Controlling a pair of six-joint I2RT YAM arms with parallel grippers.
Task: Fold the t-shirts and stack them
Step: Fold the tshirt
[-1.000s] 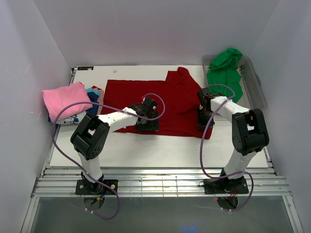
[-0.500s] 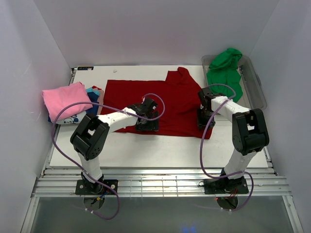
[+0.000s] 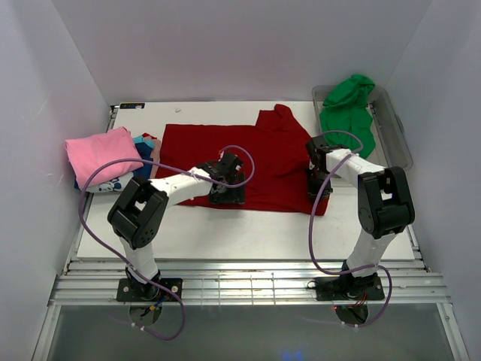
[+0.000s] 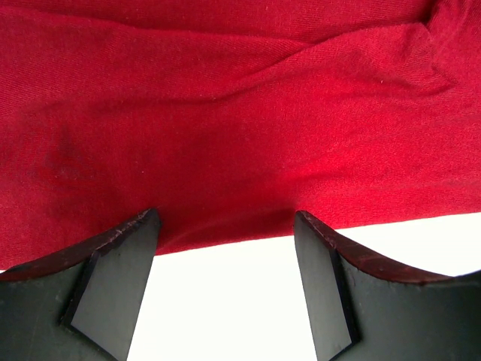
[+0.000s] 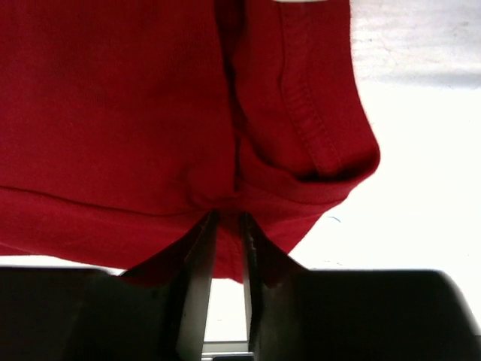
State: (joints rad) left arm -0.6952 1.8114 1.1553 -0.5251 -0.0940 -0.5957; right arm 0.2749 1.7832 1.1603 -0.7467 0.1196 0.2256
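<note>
A red t-shirt (image 3: 255,162) lies spread on the white table (image 3: 248,233). My left gripper (image 3: 226,197) is open at the shirt's near hem, its tips (image 4: 225,218) astride the red cloth edge (image 4: 225,150) and holding nothing. My right gripper (image 3: 316,192) is shut on a fold of the red shirt (image 5: 188,113) near its right near corner, the jaws (image 5: 227,218) pinching the cloth. A pink t-shirt (image 3: 98,150) lies folded at the left on blue and white patterned cloth (image 3: 143,147). A green t-shirt (image 3: 346,109) hangs out of the tub.
A clear plastic tub (image 3: 394,131) stands at the back right with the green shirt in it. White walls close in the left, back and right. A metal rail (image 3: 248,282) runs along the table's near edge.
Almost nothing has moved. The right gripper has shifted very slightly at the shirt's right edge; the left arm holds its place.
</note>
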